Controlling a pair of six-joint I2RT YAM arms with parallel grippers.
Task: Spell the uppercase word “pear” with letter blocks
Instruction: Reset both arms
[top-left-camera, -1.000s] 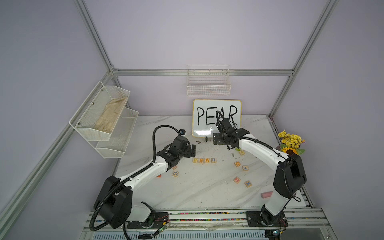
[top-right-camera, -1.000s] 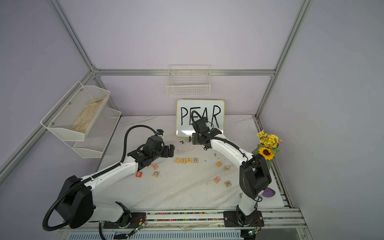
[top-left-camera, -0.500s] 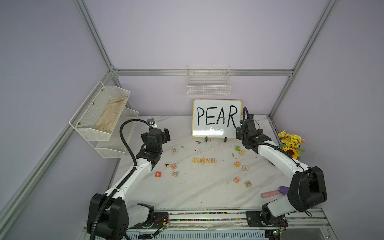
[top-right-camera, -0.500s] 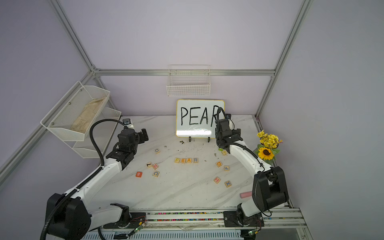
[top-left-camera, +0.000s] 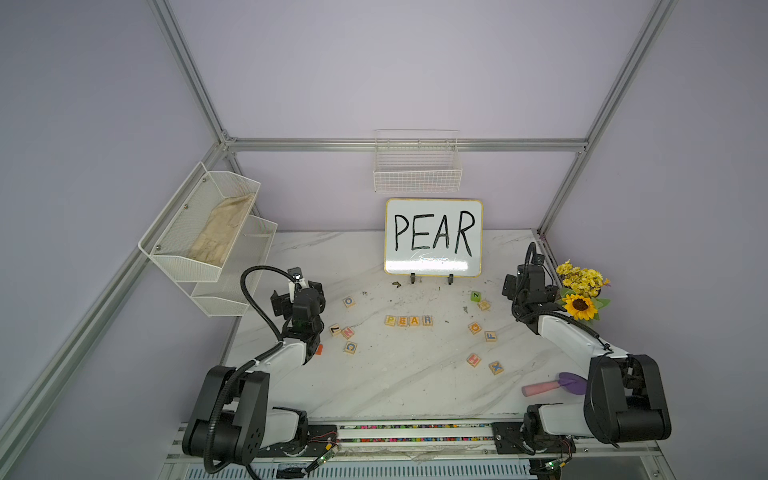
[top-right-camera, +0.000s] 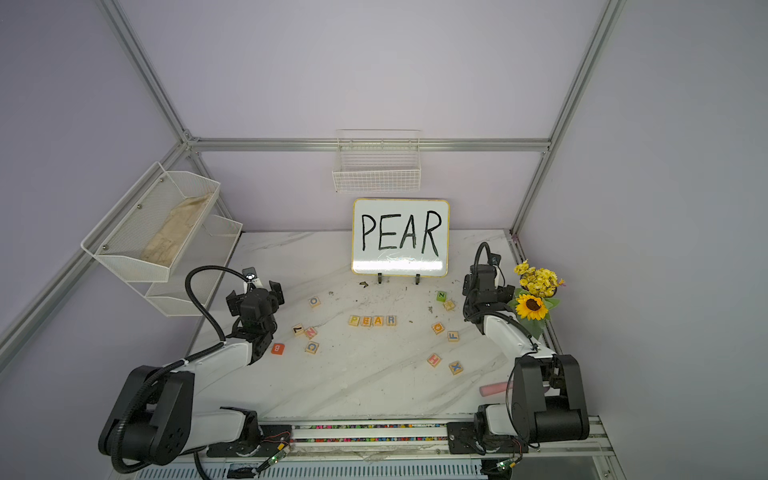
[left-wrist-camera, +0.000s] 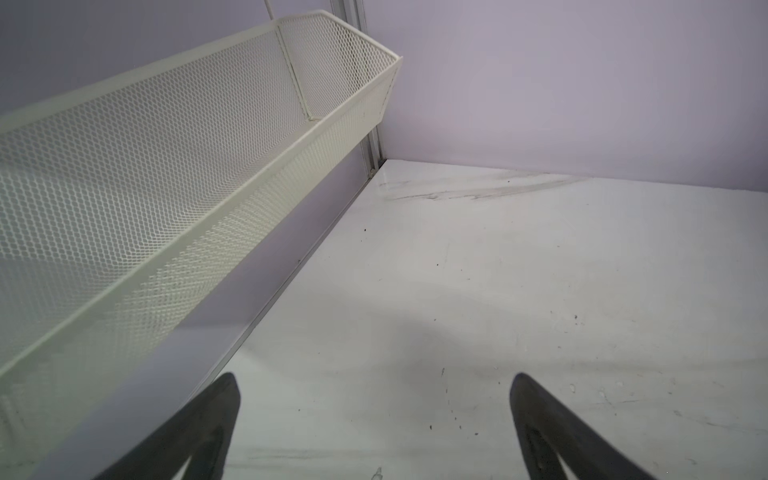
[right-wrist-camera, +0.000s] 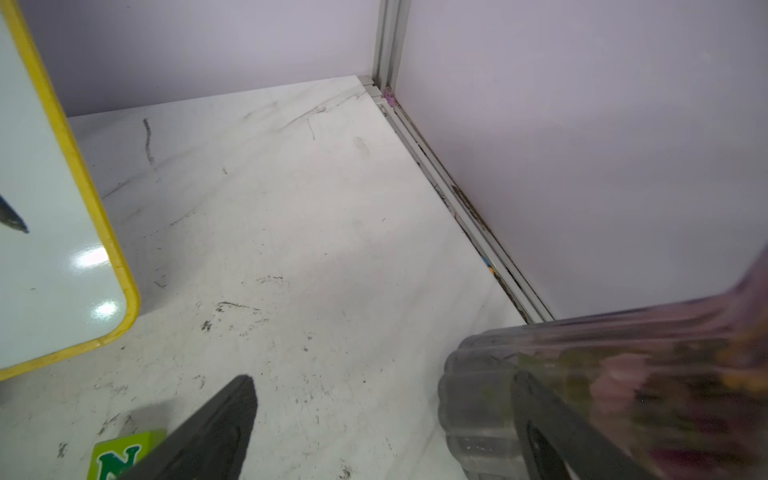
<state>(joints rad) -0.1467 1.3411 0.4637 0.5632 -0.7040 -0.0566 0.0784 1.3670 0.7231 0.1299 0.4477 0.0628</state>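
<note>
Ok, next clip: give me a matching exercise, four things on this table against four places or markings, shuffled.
Things:
1. row of four letter blocks
2. green cube
3. orange cube
4. sunflower

Places or markings:
a. close beside the left arm
b. at the edge of the table, beside the right arm
c. middle of the table, in front of the whiteboard
d. shows a letter N

Pairs: 1-c, 2-d, 3-a, 4-b.

Probably robotics lab test cell: aluminium frame (top-left-camera: 311, 144), plain lilac wall panels (top-left-camera: 395, 75), marble-look tabletop (top-left-camera: 395, 374).
</note>
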